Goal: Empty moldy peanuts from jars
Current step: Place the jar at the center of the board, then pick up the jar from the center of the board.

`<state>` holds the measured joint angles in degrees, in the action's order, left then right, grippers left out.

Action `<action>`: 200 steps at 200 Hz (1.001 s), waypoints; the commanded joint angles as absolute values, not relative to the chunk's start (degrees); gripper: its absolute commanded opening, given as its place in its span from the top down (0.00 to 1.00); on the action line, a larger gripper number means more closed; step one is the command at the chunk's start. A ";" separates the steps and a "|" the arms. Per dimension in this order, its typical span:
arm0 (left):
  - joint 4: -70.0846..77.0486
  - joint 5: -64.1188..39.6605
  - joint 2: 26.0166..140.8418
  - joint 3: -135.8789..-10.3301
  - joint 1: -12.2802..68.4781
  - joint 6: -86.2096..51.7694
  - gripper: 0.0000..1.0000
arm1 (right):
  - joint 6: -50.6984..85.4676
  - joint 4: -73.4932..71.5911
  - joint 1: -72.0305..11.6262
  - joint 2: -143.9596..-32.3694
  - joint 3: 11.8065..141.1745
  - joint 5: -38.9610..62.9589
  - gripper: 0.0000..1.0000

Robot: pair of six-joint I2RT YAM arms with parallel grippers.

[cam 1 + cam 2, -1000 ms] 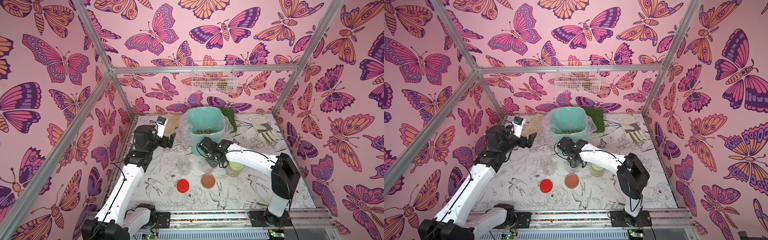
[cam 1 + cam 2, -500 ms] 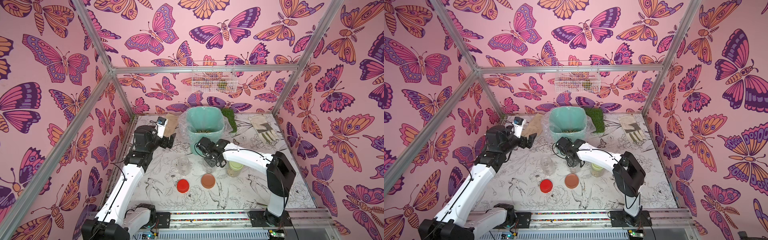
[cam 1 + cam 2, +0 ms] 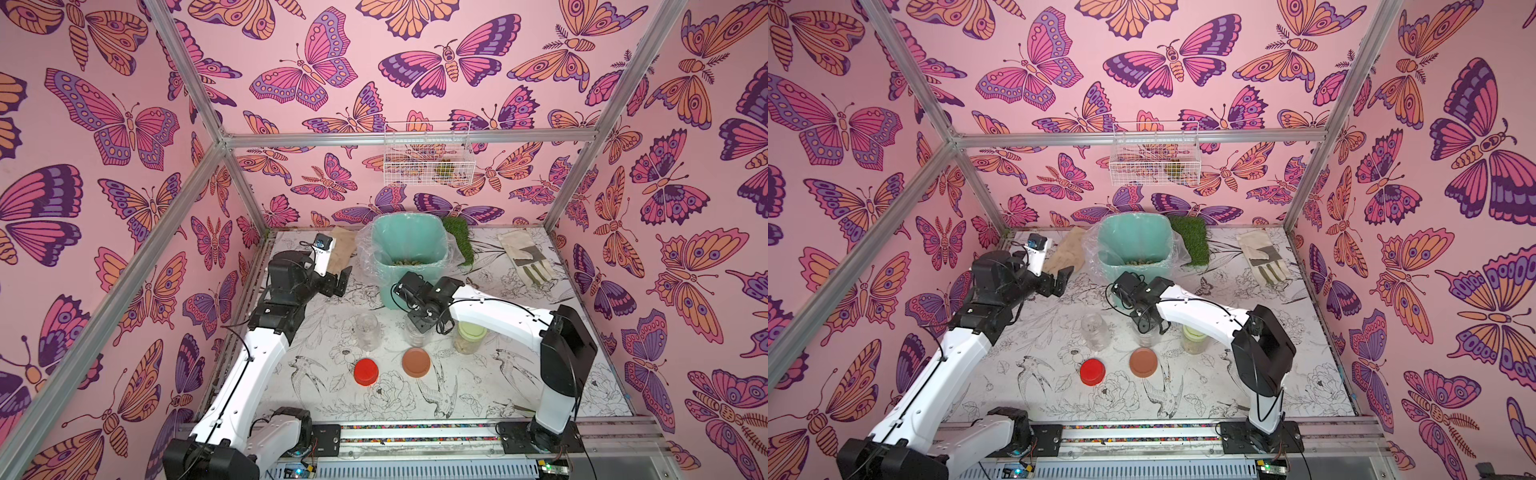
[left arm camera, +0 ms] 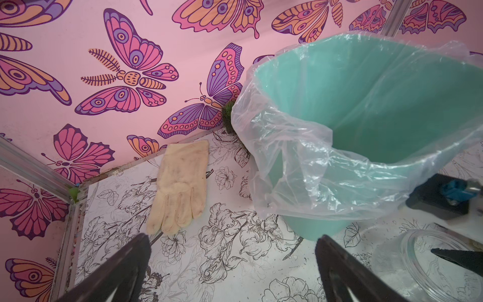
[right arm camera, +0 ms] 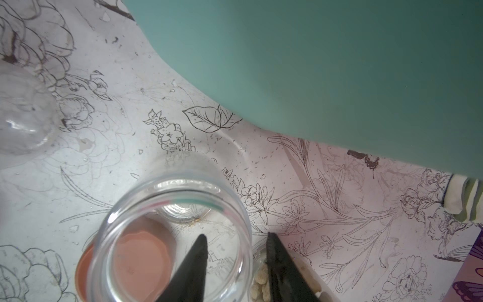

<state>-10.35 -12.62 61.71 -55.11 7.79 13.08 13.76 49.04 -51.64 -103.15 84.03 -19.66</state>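
Red lid (image 3: 366, 372) and brown lid (image 3: 416, 362) lie nearest, off their jars. Behind them stands a row of three: left jar (image 3: 367, 332) uncapped; middle jar (image 3: 419, 340) uncapped and upright — right gripper (image 5: 236, 236) astride its rim, one finger inside, one outside, jaws parted, not pinching; green-lidded jar (image 3: 469, 336) capped, moldy peanuts (image 3: 463, 345) inside. Farther back, more peanuts lie in the teal bin (image 3: 409, 237). Left gripper (image 4: 234, 236) hovers with jaws wide apart near a glove (image 4: 180, 188).

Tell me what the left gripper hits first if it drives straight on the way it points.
Probably the teal bin: the open left gripper points over the table at its lower wall, where the clear liner hangs. The glove lies off to one side. Depth is unclear; the liner may touch first.
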 commanded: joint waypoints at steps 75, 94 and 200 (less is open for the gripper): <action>-10.29 -15.46 60.73 -54.75 7.44 14.39 0.00 | 16.07 43.63 -52.98 -83.16 72.60 -20.79 0.15; -10.28 -18.05 60.06 -54.49 7.39 14.68 0.00 | 15.91 43.98 -52.94 -77.72 69.81 -23.47 0.08; -10.90 -29.96 59.35 -54.84 7.99 12.88 0.00 | 18.26 50.89 -35.28 -60.68 59.09 -3.92 0.01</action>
